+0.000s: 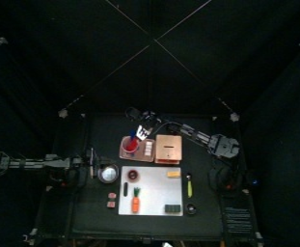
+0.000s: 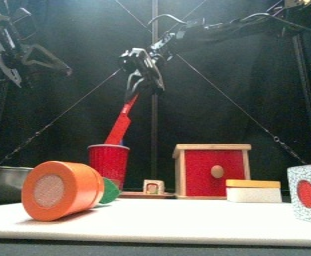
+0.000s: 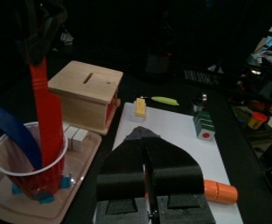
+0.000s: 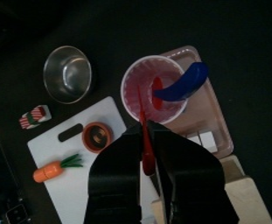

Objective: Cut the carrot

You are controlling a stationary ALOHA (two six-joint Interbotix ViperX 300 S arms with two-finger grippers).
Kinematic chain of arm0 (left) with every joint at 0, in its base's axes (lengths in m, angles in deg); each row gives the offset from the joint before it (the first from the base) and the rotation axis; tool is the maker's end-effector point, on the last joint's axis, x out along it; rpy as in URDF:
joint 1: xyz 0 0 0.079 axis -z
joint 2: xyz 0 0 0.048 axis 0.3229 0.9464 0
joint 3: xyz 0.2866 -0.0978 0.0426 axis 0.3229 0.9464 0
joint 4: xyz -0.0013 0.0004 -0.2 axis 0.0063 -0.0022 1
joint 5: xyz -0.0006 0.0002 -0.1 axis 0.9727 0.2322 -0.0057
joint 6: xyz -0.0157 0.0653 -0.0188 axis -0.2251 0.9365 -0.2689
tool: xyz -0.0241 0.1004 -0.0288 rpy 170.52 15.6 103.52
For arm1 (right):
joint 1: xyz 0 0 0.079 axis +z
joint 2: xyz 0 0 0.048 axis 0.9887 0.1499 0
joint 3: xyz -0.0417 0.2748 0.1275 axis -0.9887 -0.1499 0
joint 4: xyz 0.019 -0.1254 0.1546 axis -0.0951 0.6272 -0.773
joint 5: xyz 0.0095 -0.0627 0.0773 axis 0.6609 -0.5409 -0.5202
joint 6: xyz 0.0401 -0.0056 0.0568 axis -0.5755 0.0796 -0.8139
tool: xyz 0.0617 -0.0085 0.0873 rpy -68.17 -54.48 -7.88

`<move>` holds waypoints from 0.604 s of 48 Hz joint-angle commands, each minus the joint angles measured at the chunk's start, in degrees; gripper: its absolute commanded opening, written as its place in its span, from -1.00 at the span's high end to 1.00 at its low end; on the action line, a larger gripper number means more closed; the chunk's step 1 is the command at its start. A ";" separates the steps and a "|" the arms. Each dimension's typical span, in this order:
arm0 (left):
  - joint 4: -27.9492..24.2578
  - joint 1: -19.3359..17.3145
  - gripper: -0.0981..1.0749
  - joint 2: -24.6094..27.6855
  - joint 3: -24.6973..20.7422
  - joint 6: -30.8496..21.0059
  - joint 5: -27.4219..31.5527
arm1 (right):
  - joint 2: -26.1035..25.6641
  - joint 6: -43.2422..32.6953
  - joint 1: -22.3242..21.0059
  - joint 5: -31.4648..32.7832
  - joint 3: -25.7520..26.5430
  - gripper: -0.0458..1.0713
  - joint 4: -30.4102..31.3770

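Carrot [image 4: 58, 167] on white board [image 4: 73, 140] beside round red-and-white piece [image 4: 98, 136]

Black table [image 1: 210, 207], white cutting board [image 1: 155, 193], steel bowl [image 1: 108, 174], pale tray [image 1: 141, 151] behind the board

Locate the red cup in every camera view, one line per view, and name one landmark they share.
Top view: red cup in the tray behind the white board, left of the wooden box.
Front view: red cup centre-left, behind the orange cylinder.
Left wrist view: red cup at lower left.
Right wrist view: red cup near upper centre.
Shared landmark: the wooden box beside the cup, seen at least partly in all views.
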 commanded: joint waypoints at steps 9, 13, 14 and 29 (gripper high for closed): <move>-0.35 0.00 0.80 0.09 -1.85 0.44 -0.88 | -14.41 1.49 2.55 -4.13 -9.05 0.15 1.05; -1.14 0.35 0.80 0.44 -1.85 0.44 -1.32 | -19.25 2.02 4.83 -9.14 -16.17 0.15 1.05; -1.41 0.44 0.80 0.53 -1.85 0.44 -1.49 | -20.39 1.93 5.36 -10.46 -18.11 0.15 1.05; -6.06 4.31 0.40 4.57 -2.11 0.35 -7.12 | -37.27 0.88 13.71 -42.01 -50.01 0.15 -2.72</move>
